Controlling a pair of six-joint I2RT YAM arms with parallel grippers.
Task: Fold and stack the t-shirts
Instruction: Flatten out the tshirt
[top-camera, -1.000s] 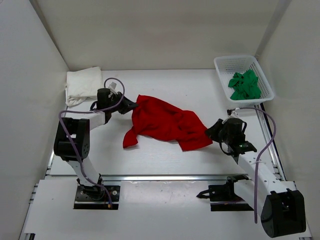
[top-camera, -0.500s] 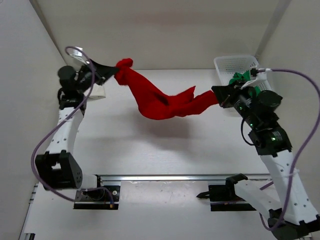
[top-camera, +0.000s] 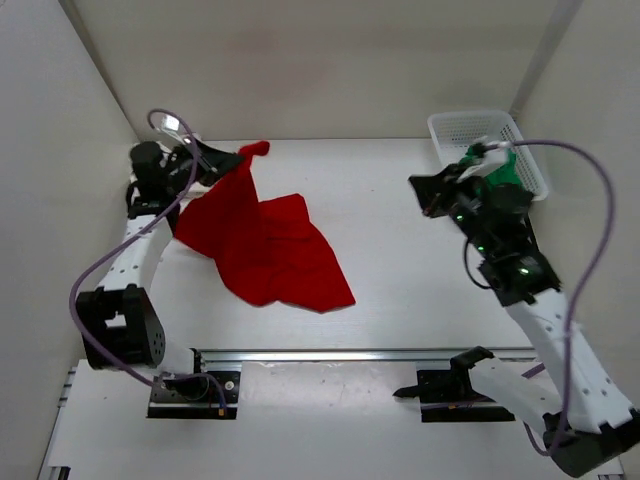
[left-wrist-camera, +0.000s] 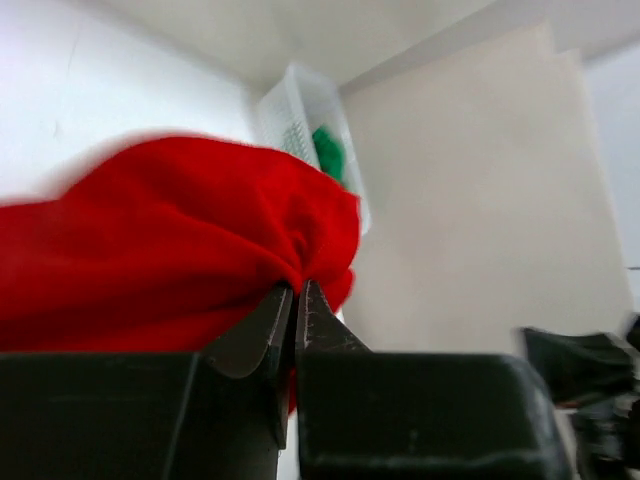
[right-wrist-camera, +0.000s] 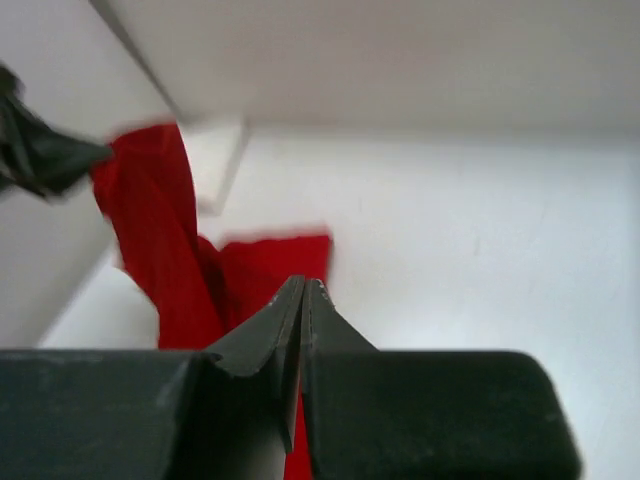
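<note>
The red t-shirt (top-camera: 265, 245) hangs from my left gripper (top-camera: 238, 158) at the back left and drapes down onto the table, spreading toward the middle. In the left wrist view the left gripper (left-wrist-camera: 297, 288) is shut on a bunched edge of the red t-shirt (left-wrist-camera: 180, 240). My right gripper (top-camera: 418, 187) is raised at the right, shut, with nothing in it; its wrist view shows the right gripper (right-wrist-camera: 305, 285) closed flat, the red t-shirt (right-wrist-camera: 150, 220) far beyond. The green t-shirt (top-camera: 508, 166) lies crumpled in the basket. The cream-white t-shirt (right-wrist-camera: 218, 160) shows faintly behind the red one.
A white mesh basket (top-camera: 470, 122) stands at the back right corner, partly behind my right arm. White walls close in the table on the left, back and right. A metal rail (top-camera: 330, 355) runs along the near edge by the arm bases.
The red shirt was stretched in the air between both grippers; the right gripper has let go and the shirt has dropped, hanging from the left gripper onto the table.
</note>
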